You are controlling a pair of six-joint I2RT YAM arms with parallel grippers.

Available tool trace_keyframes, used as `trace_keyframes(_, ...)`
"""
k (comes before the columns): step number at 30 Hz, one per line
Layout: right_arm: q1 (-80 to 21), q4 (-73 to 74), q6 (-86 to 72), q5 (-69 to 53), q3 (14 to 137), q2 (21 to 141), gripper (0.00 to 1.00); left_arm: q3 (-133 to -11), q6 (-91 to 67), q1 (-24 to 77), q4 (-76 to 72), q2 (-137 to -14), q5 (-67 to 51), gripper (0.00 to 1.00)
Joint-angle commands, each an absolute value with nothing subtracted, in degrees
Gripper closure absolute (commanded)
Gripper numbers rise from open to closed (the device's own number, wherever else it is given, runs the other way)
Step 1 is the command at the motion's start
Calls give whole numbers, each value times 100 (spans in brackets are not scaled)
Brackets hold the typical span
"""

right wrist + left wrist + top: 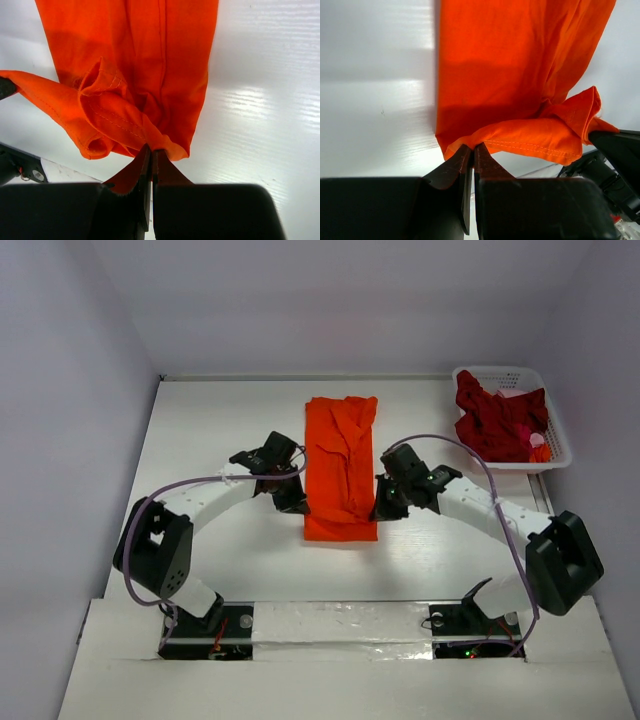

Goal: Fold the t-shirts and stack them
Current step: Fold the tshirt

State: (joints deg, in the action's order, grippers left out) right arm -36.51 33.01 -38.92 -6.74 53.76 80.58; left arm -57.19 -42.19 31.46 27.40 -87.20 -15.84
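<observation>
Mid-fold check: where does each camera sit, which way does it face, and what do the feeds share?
Top external: above and behind the bases, looking down on the table; left arm and right arm show, orange shirt between them, basket of red shirts far right.
Left wrist: on the left arm, facing along the shut left jaws, which pinch the shirt's edge.
Right wrist: on the right arm, along the shut right jaws, pinching likewise.
Shared: every view shows the orange shirt.

One orange t-shirt (341,468) lies between two grippers, the left gripper (297,503) and the right gripper (381,508), one at each side edge. One white lattice basket (562,452) stands well off beyond the right gripper, to its right. The crimson t-shirts (495,420) heaped in it are too tangled to count. All rest on one table (220,420).
</observation>
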Motion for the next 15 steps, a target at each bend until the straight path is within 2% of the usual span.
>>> trace_keyframes(1, -3533, 3305, -3692, -721, 5721, 8121, 100, -6090, -3982, 3032, 2804, -8815, -1608, 100)
trace_keyframes(15, -3313, 3340, -3533, -765, 6231, 8596, 100, -6925, -3700, 2813, 2927, -9465, -1670, 100)
